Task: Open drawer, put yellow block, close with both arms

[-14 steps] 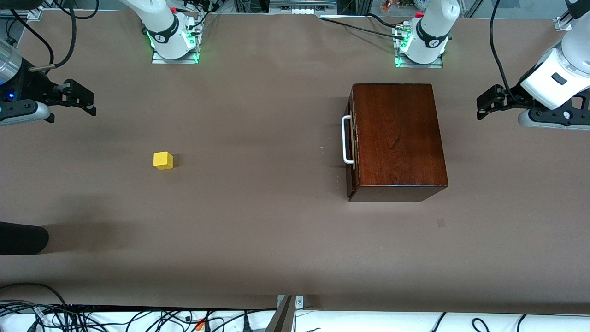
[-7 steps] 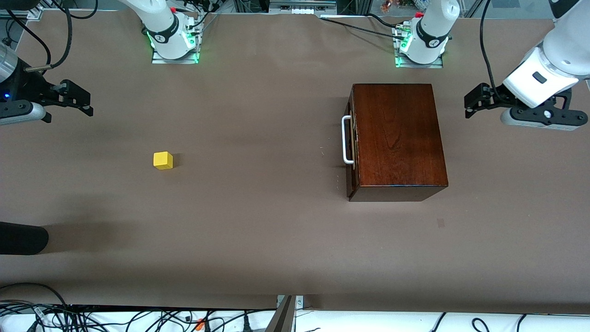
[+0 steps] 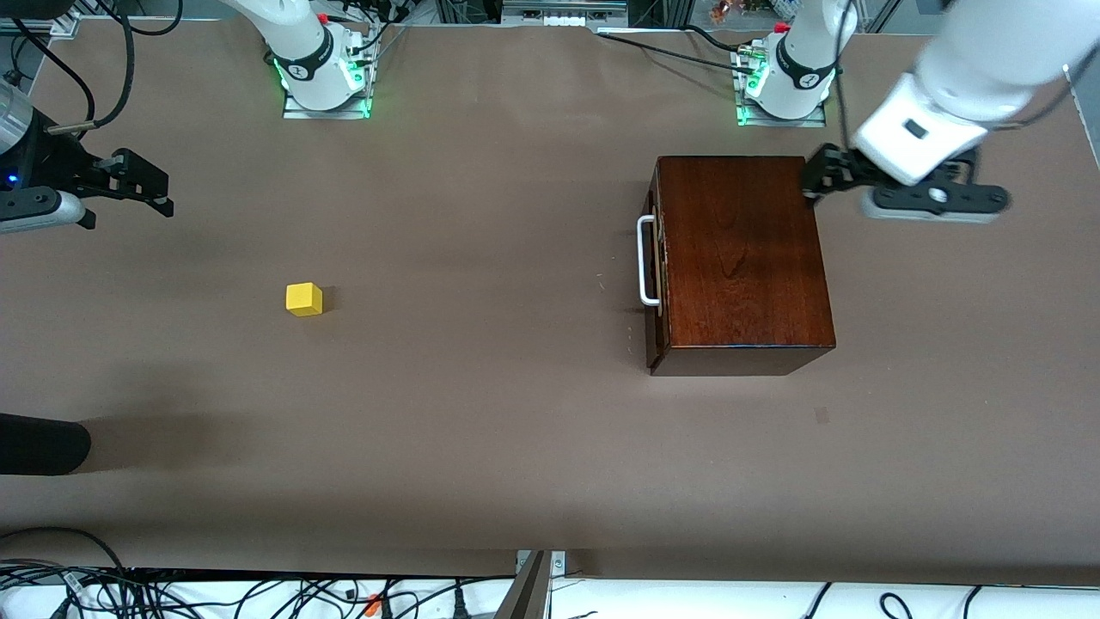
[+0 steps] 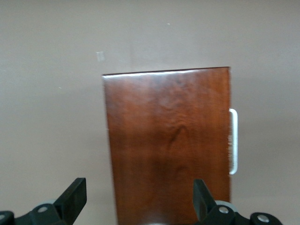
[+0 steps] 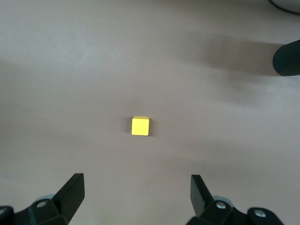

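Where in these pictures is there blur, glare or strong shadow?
Front view: the left arm's white link is smeared by motion, and a broad soft shadow lies on the table toward the right arm's end. Left wrist view: a bright strip of glare runs along one edge of the box, which looks slightly soft. Right wrist view: the yellow block is sharp, with diffuse shadows on the table.

**Non-task clutter**

I see a brown table cover (image 3: 481,430), a black rounded object (image 3: 39,444) at the right arm's end, tangled cables (image 3: 258,593) along the nearest edge, and a small tape mark (image 3: 822,415).
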